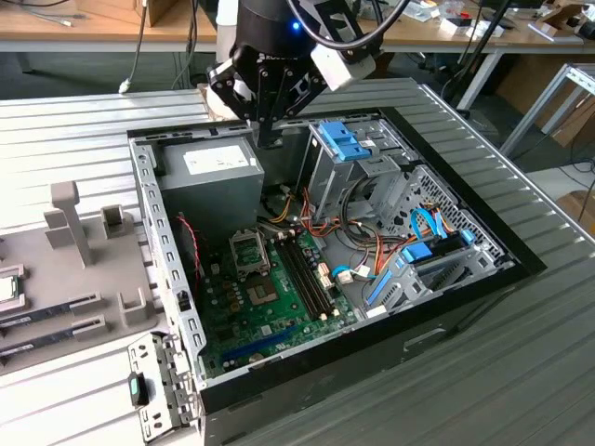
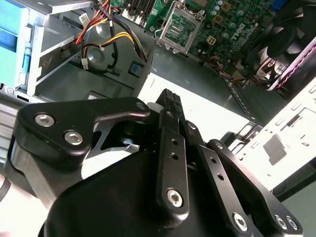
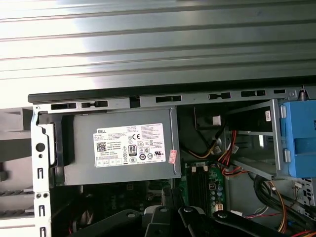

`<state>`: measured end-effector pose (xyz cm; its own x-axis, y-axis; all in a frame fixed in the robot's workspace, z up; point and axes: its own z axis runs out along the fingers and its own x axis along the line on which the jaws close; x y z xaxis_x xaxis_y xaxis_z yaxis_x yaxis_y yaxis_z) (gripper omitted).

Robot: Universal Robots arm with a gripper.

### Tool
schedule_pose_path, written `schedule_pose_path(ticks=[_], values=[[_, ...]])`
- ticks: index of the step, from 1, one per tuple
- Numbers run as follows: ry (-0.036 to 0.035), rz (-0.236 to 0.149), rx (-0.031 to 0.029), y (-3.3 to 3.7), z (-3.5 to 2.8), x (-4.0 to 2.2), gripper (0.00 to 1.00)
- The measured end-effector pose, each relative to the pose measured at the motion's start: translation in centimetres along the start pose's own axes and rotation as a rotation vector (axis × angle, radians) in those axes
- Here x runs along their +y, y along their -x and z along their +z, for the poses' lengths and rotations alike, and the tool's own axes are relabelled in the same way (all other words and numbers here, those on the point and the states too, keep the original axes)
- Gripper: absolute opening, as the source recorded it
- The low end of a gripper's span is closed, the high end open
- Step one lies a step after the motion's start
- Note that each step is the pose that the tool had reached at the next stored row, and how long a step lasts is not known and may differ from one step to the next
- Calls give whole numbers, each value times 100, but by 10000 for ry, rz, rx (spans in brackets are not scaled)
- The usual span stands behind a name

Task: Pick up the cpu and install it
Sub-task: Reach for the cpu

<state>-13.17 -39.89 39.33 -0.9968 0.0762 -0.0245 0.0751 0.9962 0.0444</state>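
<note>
The cpu [image 1: 7,288], a small silver square chip, lies on the grey fixture plate [image 1: 84,279] at the exterior view's far left, outside the open computer case [image 1: 325,232]. The empty socket [image 1: 249,253] sits on the green motherboard [image 1: 270,297]; the second wrist view shows the socket [image 2: 180,27] too. My gripper [image 1: 268,137] hangs over the case's back edge, above the grey power-supply box [image 1: 209,177], far from the cpu. Its fingers [image 2: 170,106] stand together with nothing between them.
Blue drive cages [image 1: 342,144] and bundled cables [image 1: 372,242] take up the case's right side in the exterior view. Memory slots [image 1: 307,269] run beside the socket. A fan [image 2: 291,39] sits near the motherboard. Upright grey posts [image 1: 70,223] stand on the fixture plate. The labelled power-supply box [image 3: 121,145] lies under the wrist.
</note>
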Motion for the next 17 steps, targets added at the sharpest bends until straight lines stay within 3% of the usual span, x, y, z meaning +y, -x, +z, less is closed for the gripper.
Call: schedule_pose_path(ticks=[17], values=[[0,0,0,-60,-2,-5,11]])
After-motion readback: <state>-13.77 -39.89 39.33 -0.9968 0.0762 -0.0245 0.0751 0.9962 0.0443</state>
